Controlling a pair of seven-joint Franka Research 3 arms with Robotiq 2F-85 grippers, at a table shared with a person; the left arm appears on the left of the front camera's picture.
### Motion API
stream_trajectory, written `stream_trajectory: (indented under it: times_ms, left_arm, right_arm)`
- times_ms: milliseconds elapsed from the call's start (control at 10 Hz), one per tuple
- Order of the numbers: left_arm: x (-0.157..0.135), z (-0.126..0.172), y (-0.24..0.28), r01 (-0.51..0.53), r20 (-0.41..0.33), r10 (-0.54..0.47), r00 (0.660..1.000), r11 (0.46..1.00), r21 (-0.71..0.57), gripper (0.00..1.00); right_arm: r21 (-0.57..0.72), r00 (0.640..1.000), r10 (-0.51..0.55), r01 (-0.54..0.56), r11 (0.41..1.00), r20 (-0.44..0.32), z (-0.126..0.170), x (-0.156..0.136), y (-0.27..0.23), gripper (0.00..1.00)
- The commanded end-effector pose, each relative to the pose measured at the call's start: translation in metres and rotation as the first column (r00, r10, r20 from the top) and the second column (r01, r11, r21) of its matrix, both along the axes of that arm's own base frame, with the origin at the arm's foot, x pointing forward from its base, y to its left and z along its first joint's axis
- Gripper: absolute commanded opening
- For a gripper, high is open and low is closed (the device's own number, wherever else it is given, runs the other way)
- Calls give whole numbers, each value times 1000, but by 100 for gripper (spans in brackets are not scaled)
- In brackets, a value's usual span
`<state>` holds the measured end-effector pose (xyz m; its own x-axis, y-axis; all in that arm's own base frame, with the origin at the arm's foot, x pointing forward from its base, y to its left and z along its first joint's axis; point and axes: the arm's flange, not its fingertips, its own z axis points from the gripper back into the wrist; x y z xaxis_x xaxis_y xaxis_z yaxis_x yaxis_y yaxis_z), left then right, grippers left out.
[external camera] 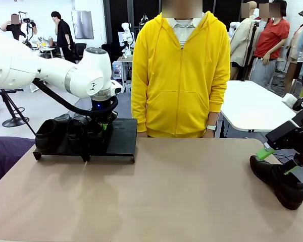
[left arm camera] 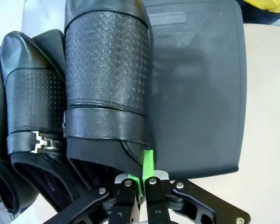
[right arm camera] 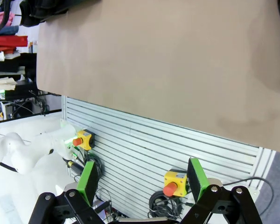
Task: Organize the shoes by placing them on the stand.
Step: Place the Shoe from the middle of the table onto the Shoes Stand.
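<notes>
Shoe (left arm camera: 107,79) on the stand (left arm camera: 196,93) – its rim pinched in the left jaws; right jaws wide, empty.

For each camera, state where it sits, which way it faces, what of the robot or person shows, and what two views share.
Front view: between the arms, facing across the table at the person; left arm over the stand, right gripper by a shoe.
Left wrist view: looks down past the left gripper, pinched shut on the third shoe, beside two others on the stand.
Right wrist view: past the open right gripper at the table's edge and slatted panel.
Shared: front and left wrist views both show the stand and its shoes.
</notes>
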<state>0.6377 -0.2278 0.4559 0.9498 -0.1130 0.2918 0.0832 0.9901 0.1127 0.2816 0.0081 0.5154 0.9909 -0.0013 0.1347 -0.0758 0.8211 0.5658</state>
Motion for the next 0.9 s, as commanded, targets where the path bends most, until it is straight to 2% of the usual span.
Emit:
stream_trajectory:
  times_ms: [0,100,300,500,600,700,800]
  left_arm:
    - [10,6,-1,-19,40,18,999,1000,20,60]
    - [10,5,-2,-18,45,17,999,1000,18,100]
    - [5,11,-1,-23,54,22,998,999,22,100]
    - [-8,21,5,-9,30,9,1000,1000,-13,100]
    - [-21,30,5,12,-12,-12,1000,1000,-22,100]
    - [-37,40,6,59,-90,-63,994,997,-52,100]
    - [-51,50,12,105,-195,-126,973,988,-115,100]
  right_arm:
    - [25,1000,20,-21,999,15,1,1,0,100]
    - [25,1000,20,-21,999,15,1,1,0,100]
    - [25,1000,20,-21,999,15,1,1,0,100]
    - [25,1000,20,-21,999,15,1,1,0,100]
    - [25,1000,20,-21,999,15,1,1,0,100]
    - [25,1000,20,-21,999,15,1,1,0,100]
    - [25,1000,20,-21,999,15,1,1,0,100]
